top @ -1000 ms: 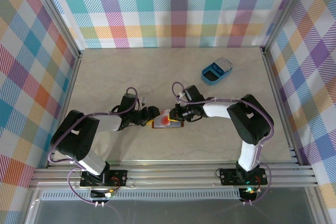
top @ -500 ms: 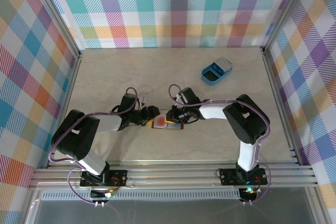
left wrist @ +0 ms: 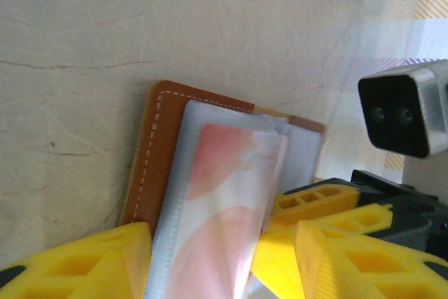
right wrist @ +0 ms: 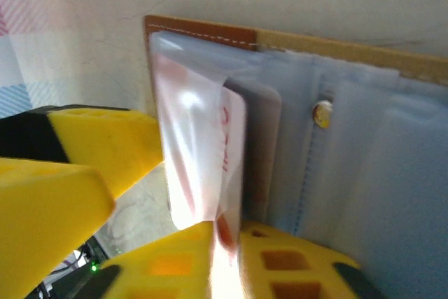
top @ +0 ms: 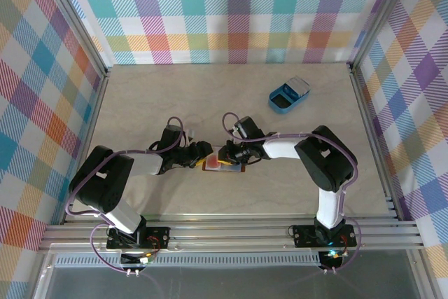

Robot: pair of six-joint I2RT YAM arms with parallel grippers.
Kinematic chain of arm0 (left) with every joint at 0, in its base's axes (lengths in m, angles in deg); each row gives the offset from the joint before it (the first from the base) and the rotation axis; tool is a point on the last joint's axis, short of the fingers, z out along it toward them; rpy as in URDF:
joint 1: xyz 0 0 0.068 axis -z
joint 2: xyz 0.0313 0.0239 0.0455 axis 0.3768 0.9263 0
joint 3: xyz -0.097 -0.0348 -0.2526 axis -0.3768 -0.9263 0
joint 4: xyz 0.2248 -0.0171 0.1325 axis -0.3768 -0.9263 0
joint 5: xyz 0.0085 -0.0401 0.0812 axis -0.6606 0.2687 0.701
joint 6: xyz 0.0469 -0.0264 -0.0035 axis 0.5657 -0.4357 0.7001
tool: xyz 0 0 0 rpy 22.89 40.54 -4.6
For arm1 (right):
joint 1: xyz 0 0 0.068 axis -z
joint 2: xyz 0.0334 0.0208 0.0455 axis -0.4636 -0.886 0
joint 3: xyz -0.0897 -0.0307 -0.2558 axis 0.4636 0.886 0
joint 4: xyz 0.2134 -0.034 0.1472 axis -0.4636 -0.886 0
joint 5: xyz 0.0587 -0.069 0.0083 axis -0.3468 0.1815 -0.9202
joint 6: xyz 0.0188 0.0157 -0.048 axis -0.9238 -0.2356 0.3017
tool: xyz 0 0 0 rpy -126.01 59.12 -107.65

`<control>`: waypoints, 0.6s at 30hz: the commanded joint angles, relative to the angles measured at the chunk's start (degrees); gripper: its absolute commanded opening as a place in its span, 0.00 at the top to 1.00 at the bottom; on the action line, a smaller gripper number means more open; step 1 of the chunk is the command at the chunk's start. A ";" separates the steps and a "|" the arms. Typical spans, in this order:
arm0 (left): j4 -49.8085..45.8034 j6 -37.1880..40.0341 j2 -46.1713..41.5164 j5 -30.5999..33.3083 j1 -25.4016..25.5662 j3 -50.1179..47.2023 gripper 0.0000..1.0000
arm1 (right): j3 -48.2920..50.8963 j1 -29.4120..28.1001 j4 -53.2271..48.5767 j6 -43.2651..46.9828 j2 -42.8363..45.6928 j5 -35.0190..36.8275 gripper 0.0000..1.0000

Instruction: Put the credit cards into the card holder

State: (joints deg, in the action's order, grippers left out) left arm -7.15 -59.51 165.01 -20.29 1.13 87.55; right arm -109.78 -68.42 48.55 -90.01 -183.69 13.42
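Note:
The brown card holder (top: pixel 225 167) lies open mid-table between both grippers. In the left wrist view its leather edge (left wrist: pixel 150 152) and pale lining show, with a whitish-and-red credit card (left wrist: pixel 234 173) lying in a clear sleeve. My left gripper (left wrist: pixel 220 246) straddles the holder's flap, one finger on each side, gripping it. In the right wrist view the same card (right wrist: pixel 203 152) sits most of the way inside the sleeve beside the brown rim (right wrist: pixel 203 31). My right gripper (right wrist: pixel 227 236) has its jaws slightly apart, with the card's end loose in the narrow gap.
A blue rounded tray (top: pixel 289 94) stands at the back right. A metal snap (right wrist: pixel 322 113) sits on the lining. The two grippers' yellow fingers nearly touch over the holder (left wrist: pixel 315 197). Checked walls enclose the table.
My right gripper has pushed left, sliding the card deeper into the holder, and its jaws have loosened from shut. The left gripper stays on the holder, slightly tighter.

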 commanded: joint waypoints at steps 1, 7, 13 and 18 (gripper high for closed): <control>3.68 -0.47 1.25 1.11 1.78 -1.03 0.44 | -1.47 -0.91 -5.58 1.99 4.42 2.56 0.71; 4.10 -0.34 -0.57 1.27 1.77 -1.07 0.44 | -1.87 1.61 -19.84 5.27 13.06 10.68 0.57; -3.11 2.56 -6.08 4.55 1.78 0.47 0.40 | -2.62 3.31 -32.98 8.92 17.63 23.47 0.50; -16.19 8.10 -9.09 11.25 3.20 4.72 0.40 | -5.45 2.99 -39.79 10.82 15.48 27.34 0.49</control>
State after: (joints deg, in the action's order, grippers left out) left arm -14.43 -55.92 157.60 -13.75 3.21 89.43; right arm -112.89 -64.79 16.62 -81.79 -166.90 35.85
